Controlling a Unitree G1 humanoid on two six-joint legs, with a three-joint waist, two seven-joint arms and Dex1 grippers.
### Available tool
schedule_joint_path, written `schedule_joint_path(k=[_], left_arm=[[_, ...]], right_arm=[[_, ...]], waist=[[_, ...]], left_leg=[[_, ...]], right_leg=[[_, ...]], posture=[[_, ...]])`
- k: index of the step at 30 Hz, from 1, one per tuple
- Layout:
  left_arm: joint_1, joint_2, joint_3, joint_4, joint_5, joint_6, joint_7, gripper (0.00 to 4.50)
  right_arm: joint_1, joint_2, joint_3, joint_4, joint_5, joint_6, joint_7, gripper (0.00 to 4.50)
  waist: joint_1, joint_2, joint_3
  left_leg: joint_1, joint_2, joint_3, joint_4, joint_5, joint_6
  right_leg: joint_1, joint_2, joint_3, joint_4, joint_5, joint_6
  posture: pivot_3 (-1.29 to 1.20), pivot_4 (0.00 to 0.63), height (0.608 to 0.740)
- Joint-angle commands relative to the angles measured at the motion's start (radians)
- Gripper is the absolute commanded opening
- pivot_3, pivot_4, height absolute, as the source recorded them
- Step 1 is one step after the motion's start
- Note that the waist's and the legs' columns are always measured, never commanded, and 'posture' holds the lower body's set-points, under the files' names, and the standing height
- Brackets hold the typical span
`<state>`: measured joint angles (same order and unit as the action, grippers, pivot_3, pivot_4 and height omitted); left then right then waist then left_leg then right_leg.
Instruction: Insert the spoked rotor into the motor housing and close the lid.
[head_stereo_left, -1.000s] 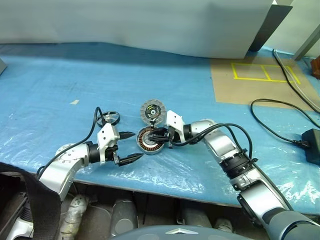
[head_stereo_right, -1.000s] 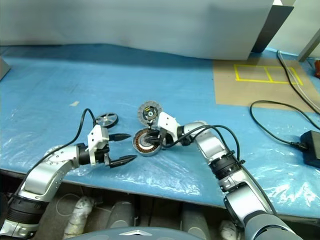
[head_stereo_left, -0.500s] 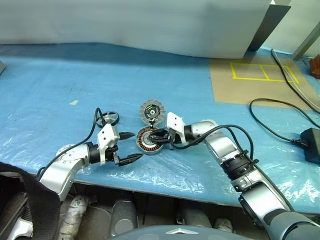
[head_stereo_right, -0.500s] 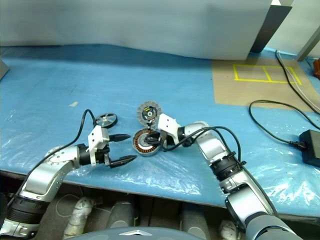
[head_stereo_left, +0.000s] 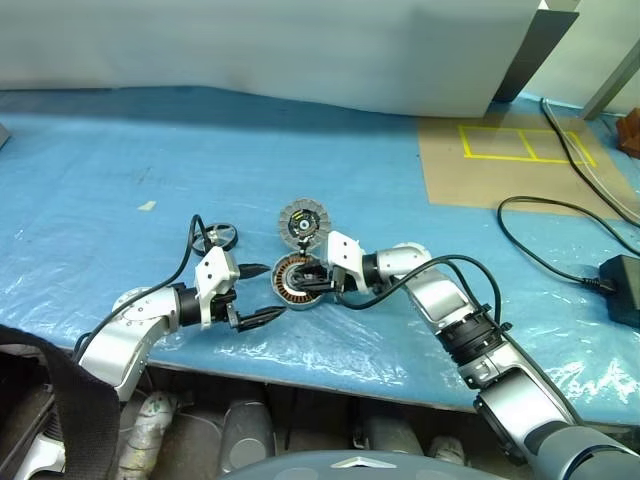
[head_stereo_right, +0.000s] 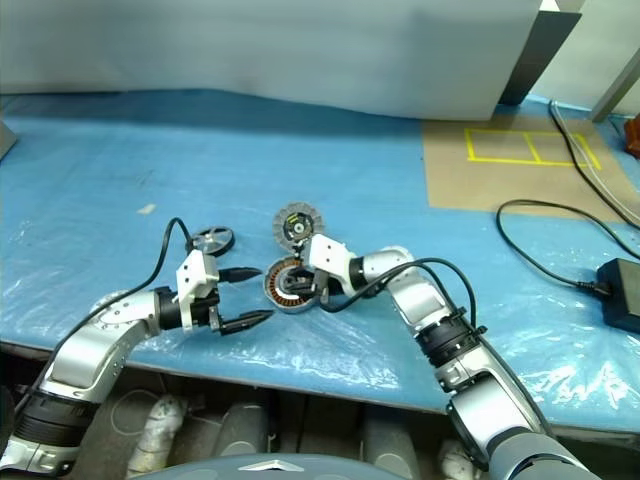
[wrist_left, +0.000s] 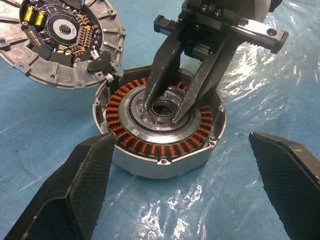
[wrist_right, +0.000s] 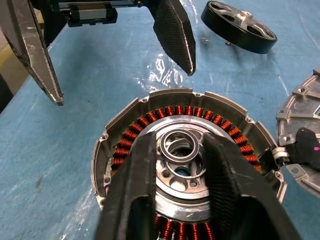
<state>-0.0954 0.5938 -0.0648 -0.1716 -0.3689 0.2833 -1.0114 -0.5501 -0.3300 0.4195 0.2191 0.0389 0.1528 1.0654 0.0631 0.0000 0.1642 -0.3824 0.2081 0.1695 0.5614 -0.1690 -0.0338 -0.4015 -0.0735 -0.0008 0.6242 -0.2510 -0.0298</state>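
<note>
**Rotor behind left gripper, housing under the right**

Left gripper (head_stereo_left: 258, 293) spread wide, empty, facing motor housing (head_stereo_left: 299, 281). Right gripper (wrist_left: 167, 109) partly spread astride the central hub, gripping nothing. Beyond, lid (head_stereo_left: 304, 222) touching housing. Spoked rotor (head_stereo_left: 219, 237) flat, nearest left arm. Both wrist views showing the hub between its fingers.

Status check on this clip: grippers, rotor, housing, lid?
Left gripper open, empty, beside motor housing. Right gripper fingertips astride the housing's central hub, gripping nothing. Spoked rotor on the table, not inserted. Lid off, leaning on the housing rim.
</note>
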Motion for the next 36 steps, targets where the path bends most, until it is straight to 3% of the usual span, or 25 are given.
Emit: schedule_joint_path(k=[1, 3, 24, 28, 34, 36], left_arm=[[-0.002, 0.004, 0.005, -0.014, -0.004, -0.007, -0.001, 4.50], [-0.001, 0.004, 0.004, -0.016, -0.006, -0.005, -0.001, 4.50], [0.006, 0.009, -0.002, -0.017, -0.008, -0.002, -0.008, 4.50], [0.010, 0.012, 0.002, -0.019, -0.010, 0.000, -0.009, 4.50], [0.004, 0.013, -0.001, -0.011, -0.007, -0.002, -0.012, 4.50], [0.005, 0.011, -0.001, -0.011, -0.006, -0.003, -0.012, 4.50]], right_arm=[[0.025, -0.008, 0.018, 0.008, -0.025, 0.013, -0.006, 2.63], [0.027, -0.015, 0.009, 0.000, -0.020, 0.018, -0.006, 3.28], [0.014, -0.005, -0.063, -0.151, 0.065, 0.089, -0.016, 3.28], [0.020, -0.023, -0.078, -0.191, 0.097, 0.111, 0.008, 2.39], [0.012, -0.021, -0.042, -0.162, 0.082, 0.124, 0.019, 0.14], [0.005, -0.021, -0.034, -0.148, 0.062, 0.108, 0.010, 0.04]], waist=[[0.000, 0.000, 0.000], [0.002, 0.000, 0.000], [0.005, 0.000, 0.000], [0.005, 0.000, 0.000], [0.005, 0.000, 0.000], [0.005, 0.000, 0.000]], left_leg=[[0.000, 0.000, 0.000, 0.000, 0.000, 0.000], [0.000, 0.000, 0.000, 0.000, 0.000, 0.000], [-0.001, 0.000, 0.000, 0.000, 0.000, 0.000], [-0.001, 0.000, 0.000, 0.000, 0.000, 0.000], [-0.001, 0.000, 0.000, 0.000, 0.000, 0.000], [-0.001, 0.000, 0.000, 0.000, 0.000, 0.000]], right_leg=[[0.000, 0.000, 0.000, 0.000, 0.000, 0.000], [0.000, 0.000, 0.000, 0.000, 0.000, 0.000], [-0.001, 0.000, 0.000, -0.001, 0.000, 0.000], [-0.001, 0.000, 0.000, -0.001, 0.000, 0.000], [-0.001, 0.000, 0.000, 0.000, 0.000, 0.000], [-0.001, 0.000, 0.000, -0.001, 0.000, 0.000]], posture=[[0.00, 0.150, 0.740], [0.00, 0.150, 0.740], [0.00, 0.150, 0.740], [0.00, 0.150, 0.740], [0.00, 0.150, 0.740], [0.00, 0.150, 0.740]])
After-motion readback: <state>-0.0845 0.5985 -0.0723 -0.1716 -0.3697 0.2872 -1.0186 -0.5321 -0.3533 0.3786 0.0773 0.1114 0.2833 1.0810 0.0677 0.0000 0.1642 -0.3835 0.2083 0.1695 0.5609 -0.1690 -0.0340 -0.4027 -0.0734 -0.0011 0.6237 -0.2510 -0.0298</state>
